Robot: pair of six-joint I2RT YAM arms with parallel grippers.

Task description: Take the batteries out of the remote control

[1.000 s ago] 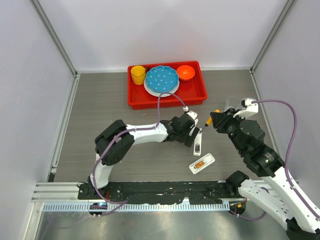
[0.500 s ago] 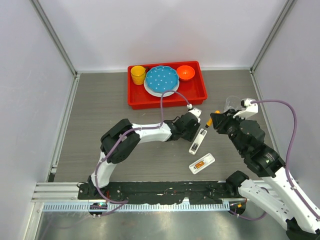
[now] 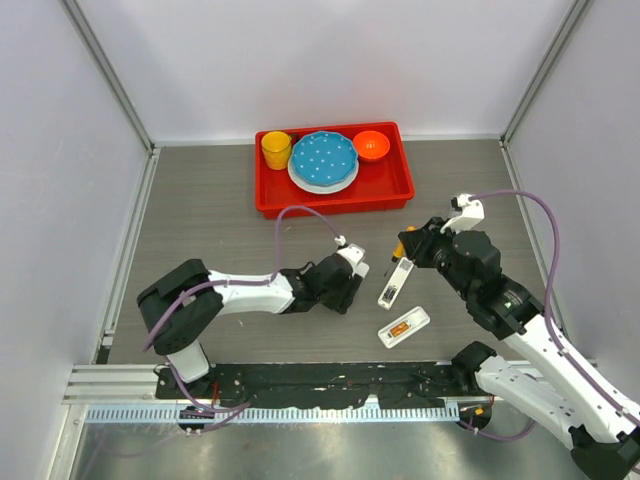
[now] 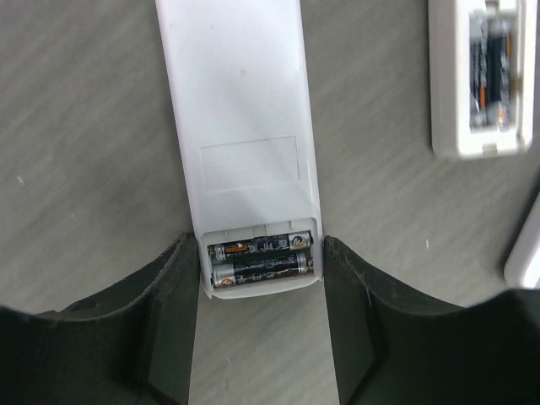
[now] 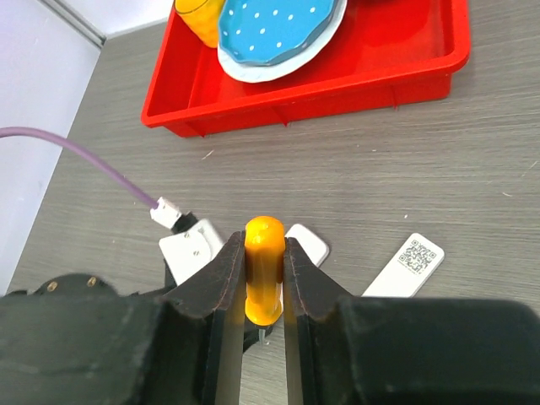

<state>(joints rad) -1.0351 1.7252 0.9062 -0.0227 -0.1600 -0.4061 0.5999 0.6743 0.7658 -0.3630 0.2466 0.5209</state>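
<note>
1. My left pincer (image 4: pixel 260 249) has its jaws partway apart, one finger on each side of the near end of the white remote (image 4: pixel 245 110). The remote lies back-up on the grey counter (image 4: pixel 76 152) and runs straight away from the tips. The finger edges look flush with the remote's sides, but I cannot tell whether they press on it.
2. Right between those tips the remote's battery bay is uncovered. The batteries (image 4: pixel 257 270) sit in it: two dark cells with silvery ends, side by side and crosswise to the remote.
3. Ahead and to the right of the left pincer lies a second white casing (image 4: pixel 460 84), apart from the remote. Its bay is also open and holds further batteries (image 4: pixel 488 76), dark with orange marks.
4. My right pincer (image 5: pixel 264 253) is clenched on the orange-handled screwdriver (image 5: pixel 264 287). The handle stands upright between the two fingers and its thin metal tip points down.
5. Well beyond the right pincer stands the red tray (image 5: pixel 321 97). Inside it are a yellow cup (image 5: pixel 198 17), beside that a blue white-dotted plate (image 5: pixel 278 29), and on the plate's other side an orange bowl (image 3: pixel 371 145). I cannot tell what the cup or the bowl holds.
6. Just to the right of the right pincer, flat on the counter, lies a white piece with a square printed code (image 5: pixel 407 263).
</note>
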